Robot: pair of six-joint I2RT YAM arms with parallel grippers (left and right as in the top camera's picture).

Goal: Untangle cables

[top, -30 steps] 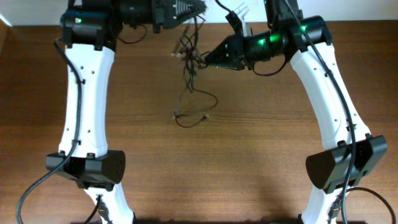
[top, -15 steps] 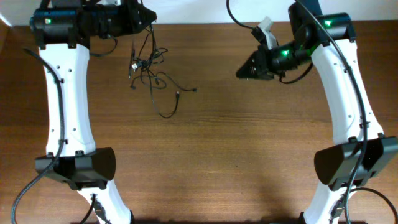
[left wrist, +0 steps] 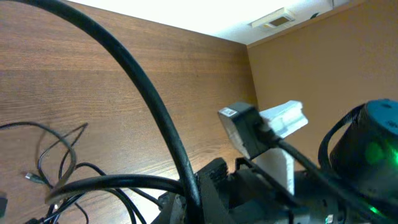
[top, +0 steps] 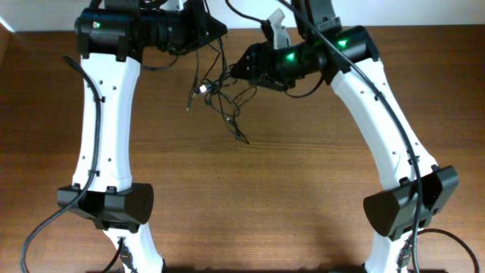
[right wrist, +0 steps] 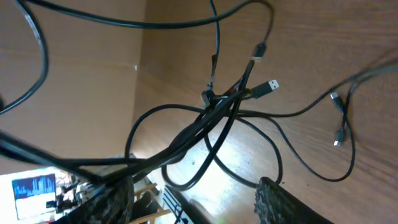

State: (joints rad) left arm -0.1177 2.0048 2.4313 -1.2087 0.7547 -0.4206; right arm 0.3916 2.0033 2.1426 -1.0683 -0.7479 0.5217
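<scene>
Arms swung inward: left gripper (top: 217, 31) pinches cables (top: 220, 99) near far edge of table (top: 303, 189) — right gripper (top: 238, 68) spread beside tangle.

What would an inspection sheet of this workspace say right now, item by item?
Surface: brown wooden table, no spills seen.
Job's things: tangled cords, thin and black with small plug ends, knotted in one bunch near the far edge.
Clutter: nothing seen.
Pincers: left pincer shut, the cords hanging from it; right pincer open at the bunch, a loop showing between its fingers.
Cables: thick black arm cable crosses the left wrist view.
Surroundings: pale wall behind the table.
</scene>
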